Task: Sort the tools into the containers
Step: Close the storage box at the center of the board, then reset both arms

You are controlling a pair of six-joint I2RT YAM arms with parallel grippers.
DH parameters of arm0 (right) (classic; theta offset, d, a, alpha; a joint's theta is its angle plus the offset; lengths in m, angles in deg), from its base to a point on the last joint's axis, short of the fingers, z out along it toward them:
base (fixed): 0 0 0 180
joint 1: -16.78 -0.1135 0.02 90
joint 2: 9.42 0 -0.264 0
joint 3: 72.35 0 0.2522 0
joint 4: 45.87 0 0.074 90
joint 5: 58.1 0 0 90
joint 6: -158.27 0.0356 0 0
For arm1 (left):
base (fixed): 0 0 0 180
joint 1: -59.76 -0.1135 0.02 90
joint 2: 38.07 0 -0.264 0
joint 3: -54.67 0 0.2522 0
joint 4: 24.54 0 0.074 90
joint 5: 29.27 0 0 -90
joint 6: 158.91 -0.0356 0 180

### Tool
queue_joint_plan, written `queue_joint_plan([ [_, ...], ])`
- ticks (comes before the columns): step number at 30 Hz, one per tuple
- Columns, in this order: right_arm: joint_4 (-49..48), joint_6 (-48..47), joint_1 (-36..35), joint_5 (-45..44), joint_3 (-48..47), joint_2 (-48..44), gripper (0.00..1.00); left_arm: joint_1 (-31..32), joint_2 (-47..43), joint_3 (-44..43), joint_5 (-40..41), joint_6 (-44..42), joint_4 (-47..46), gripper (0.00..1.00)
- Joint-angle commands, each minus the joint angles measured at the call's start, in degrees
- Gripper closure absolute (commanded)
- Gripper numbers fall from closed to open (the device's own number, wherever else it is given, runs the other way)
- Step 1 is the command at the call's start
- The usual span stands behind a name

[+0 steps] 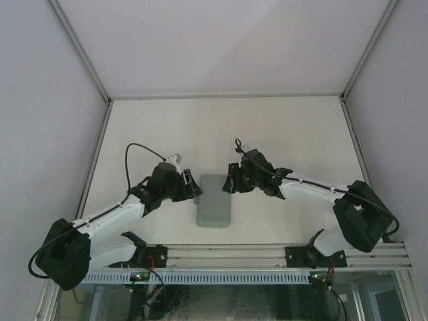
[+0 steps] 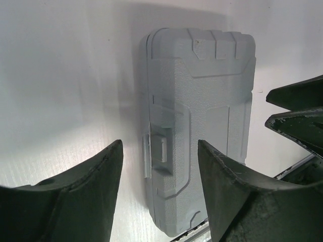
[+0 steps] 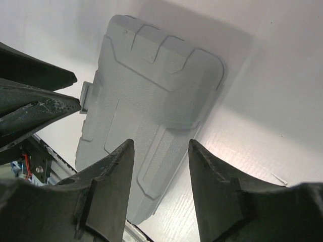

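Presently left claw, right claw agape, empty, flanking case.

Bright diffuse light, soft shadow beside grey case, glare on white table, near fingers slightly blurred

Here's the flat grey plastic rectangular tool case, shut and lying flat on the white table near its near edge. Its long axis runs away from the arms. The shell is textured, with moulded ribs across the far end. A small latch tab sticks out unlatched from the left long side.
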Motion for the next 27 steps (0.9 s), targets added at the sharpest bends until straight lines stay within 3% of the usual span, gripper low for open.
queue_joint_plan([
  [1, -2.88, 2.38, -0.13, 1.05, -0.59, 1.72, 0.52, 0.25, 0.77, -1.69, -0.42, -0.78, -1.44, 0.34],
  [12, -2.61, 4.84, -0.46, 1.87, -0.52, 5.66, 0.45, 0.86, 4.49, -1.43, -3.84, 0.15, -5.31, 0.32],
  [27, -2.23, 6.32, -0.57, 1.85, -0.17, 7.38, 0.24, 1.5, 4.65, -1.33, -2.18, 0.35, -1.61, 0.43],
])
